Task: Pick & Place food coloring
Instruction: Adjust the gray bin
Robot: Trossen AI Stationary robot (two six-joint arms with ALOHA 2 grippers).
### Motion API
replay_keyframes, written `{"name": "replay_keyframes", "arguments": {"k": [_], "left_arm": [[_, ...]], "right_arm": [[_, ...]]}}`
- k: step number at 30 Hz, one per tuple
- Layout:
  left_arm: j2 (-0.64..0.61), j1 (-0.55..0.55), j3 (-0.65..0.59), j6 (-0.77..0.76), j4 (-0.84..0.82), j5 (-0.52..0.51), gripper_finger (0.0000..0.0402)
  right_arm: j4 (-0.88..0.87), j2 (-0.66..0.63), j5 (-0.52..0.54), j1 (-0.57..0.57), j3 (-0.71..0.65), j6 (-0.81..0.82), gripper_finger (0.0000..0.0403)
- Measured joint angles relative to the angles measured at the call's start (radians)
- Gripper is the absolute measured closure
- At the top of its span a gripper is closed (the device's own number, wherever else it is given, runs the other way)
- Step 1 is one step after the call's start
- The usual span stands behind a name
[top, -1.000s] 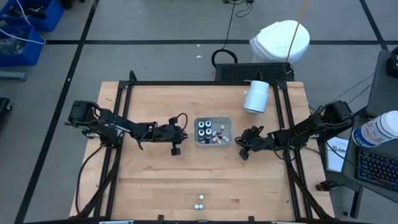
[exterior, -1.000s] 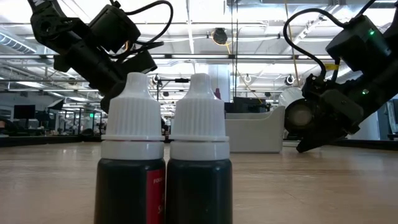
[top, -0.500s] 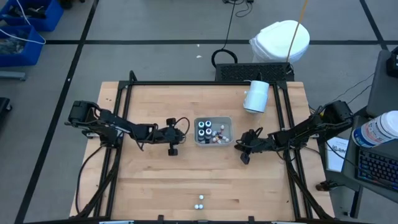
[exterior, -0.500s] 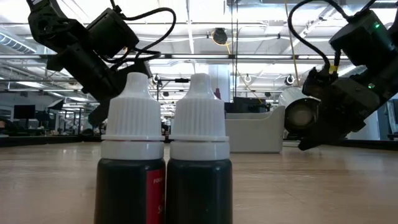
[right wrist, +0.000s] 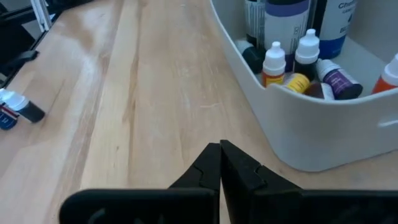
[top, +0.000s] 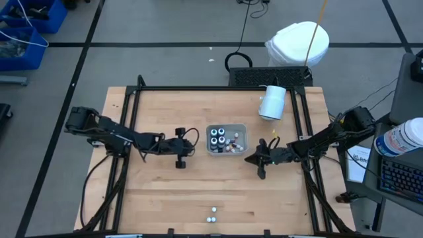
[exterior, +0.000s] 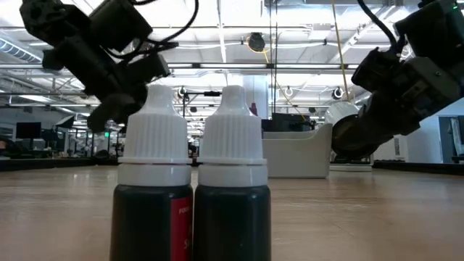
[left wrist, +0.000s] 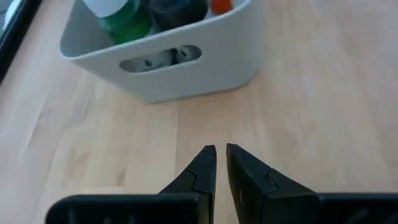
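Several food coloring bottles (top: 218,137) sit in the grey tray (top: 227,151) at mid-table; the right wrist view shows their white tips and colored labels (right wrist: 292,59). Three more white-capped bottles (exterior: 192,181) stand upright near the table's near edge (top: 211,214). My left gripper (left wrist: 220,155) hovers left of the tray, pointing at its wall (left wrist: 205,68), fingers almost together with nothing between them. My right gripper (right wrist: 220,150) hovers just right of the tray (right wrist: 323,134), shut and empty.
A large white cylinder (top: 272,102) lies at the table's far right. Black frame rails (top: 132,119) run along the left, right and far sides. Bare wood lies between the tray and the three near bottles.
My left gripper has drawn back from the tray toward the table's left edge. My right gripper has tipped up toward level and rolled beside the tray, rising slightly. No bottle has moved.
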Motion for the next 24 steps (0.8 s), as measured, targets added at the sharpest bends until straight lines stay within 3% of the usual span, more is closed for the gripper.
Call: {"name": "replay_keyframes", "arguments": {"k": [15,20,24], "left_arm": [[-0.041,-0.069,0.000,-0.020,-0.010,0.035,0.0355],[-0.041,-0.067,0.000,-0.019,-0.009,0.027,0.0355],[-0.041,-0.054,0.000,-0.001,-0.008,0.027,0.0355]], "right_arm": [[0.000,0.000,0.014,0.000,0.000,-0.003,0.0403],[0.000,0.000,0.082,-0.004,0.000,-0.068,0.0403],[0.000,0.000,0.061,-0.024,0.000,-0.099,0.0403]]}}
